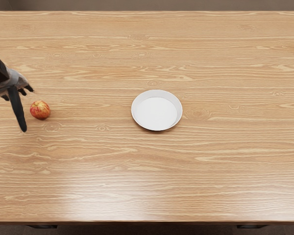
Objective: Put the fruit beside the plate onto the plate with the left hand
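just right of left hand (11, 89), apple (39, 109) on table (196, 176), not gripped; fingers spread, empty; white plate (157, 113) well beyond, further right; centre palm over apple, close evenly, avoid knocking it rolling
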